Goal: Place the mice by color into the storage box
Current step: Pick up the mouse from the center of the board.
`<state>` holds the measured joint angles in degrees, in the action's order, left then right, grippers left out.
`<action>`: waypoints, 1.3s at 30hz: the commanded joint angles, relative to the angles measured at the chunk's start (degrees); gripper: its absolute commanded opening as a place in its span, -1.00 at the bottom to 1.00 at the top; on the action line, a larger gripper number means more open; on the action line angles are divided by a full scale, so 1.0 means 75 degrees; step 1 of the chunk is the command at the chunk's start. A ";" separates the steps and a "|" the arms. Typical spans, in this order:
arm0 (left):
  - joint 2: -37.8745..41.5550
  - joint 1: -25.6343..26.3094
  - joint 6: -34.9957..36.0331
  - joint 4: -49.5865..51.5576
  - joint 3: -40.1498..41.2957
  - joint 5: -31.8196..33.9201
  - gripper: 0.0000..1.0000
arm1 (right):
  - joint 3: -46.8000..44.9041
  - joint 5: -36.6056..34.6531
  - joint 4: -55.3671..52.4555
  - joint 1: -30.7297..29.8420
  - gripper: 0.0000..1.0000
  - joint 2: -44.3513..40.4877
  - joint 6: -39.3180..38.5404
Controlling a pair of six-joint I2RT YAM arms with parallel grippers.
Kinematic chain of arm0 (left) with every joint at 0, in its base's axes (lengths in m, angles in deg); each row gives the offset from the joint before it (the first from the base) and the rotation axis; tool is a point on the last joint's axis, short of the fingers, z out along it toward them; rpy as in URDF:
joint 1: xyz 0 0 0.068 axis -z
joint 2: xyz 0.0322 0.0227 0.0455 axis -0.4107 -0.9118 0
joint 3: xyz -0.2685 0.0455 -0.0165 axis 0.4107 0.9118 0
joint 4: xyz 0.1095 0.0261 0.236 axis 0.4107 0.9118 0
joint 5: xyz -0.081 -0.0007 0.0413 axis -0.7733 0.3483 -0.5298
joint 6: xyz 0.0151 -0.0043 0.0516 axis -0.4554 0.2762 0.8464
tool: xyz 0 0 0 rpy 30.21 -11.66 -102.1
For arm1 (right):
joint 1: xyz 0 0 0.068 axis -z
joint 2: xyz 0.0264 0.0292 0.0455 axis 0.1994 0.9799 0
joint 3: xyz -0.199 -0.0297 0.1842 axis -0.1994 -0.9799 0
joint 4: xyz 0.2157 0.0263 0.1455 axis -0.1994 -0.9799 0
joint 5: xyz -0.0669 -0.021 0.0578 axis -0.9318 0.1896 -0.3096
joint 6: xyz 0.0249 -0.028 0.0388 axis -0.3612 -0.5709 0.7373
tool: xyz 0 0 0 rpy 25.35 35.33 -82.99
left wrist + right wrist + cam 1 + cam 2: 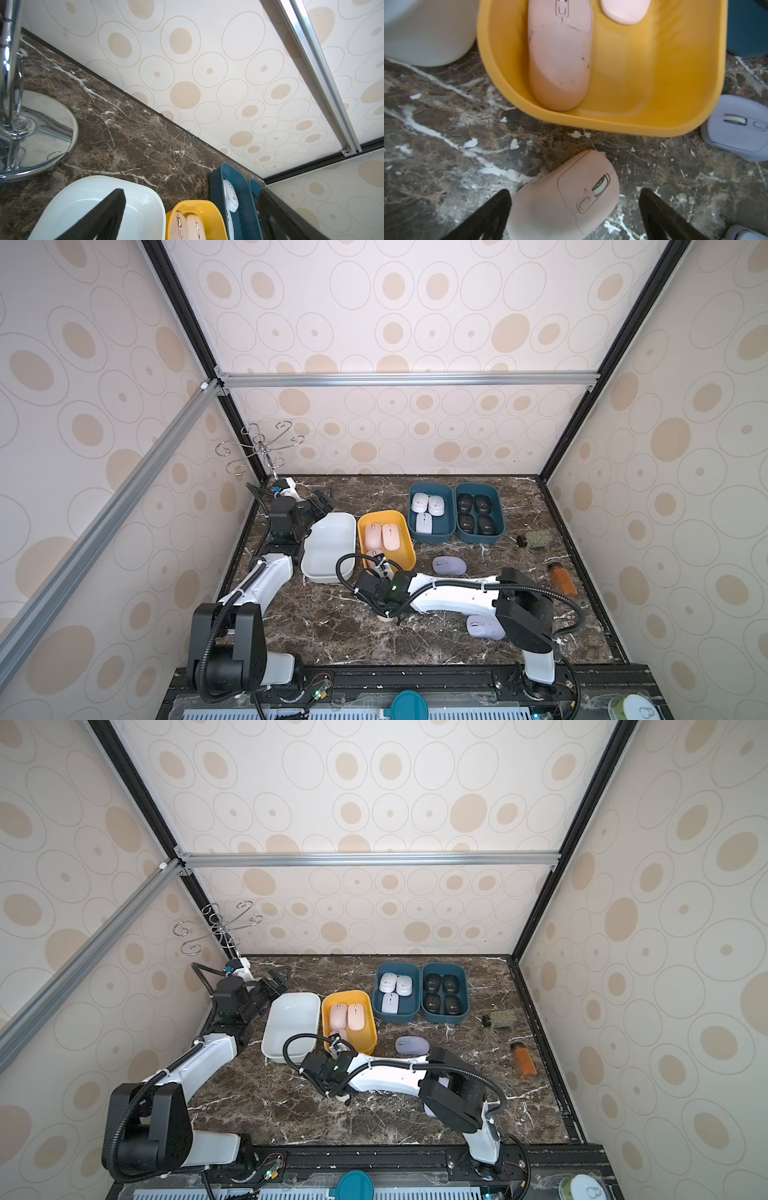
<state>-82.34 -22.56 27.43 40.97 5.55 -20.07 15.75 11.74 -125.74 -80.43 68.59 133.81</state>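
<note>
Flanking pink mouse (562,199), right fingers (488,216) spread, yellow bin (633,124) rim near

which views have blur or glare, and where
right wrist view: the pink mouse nearest the lens and the white bin look soft; left wrist view: bright reflections on the chrome stand base, near fingers blurred; both top views: even light, only faint shadows, no glare

- The right gripper's (576,194) spread jaws straddle a pink mouse (562,203), with bare marble tabletop (446,135) on either side.
- Just ahead, the yellow bin's (612,124) wall blocks the way; a lavender mouse (737,128) lies outside one jaw.
- Ahead of the left gripper's (192,192) wide jaws is open tabletop, with the chrome stand base (41,135) off to one side.
</note>
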 commanded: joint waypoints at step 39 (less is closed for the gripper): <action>-0.0562 0.1520 0.0091 -0.0019 -0.0315 -0.0373 1.00 | -0.2660 0.2042 0.1087 0.1051 0.13 -0.1510 -0.0398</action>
<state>-87.56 -11.12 27.13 41.36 5.47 -22.54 -3.05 28.64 -117.34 -72.82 57.40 130.07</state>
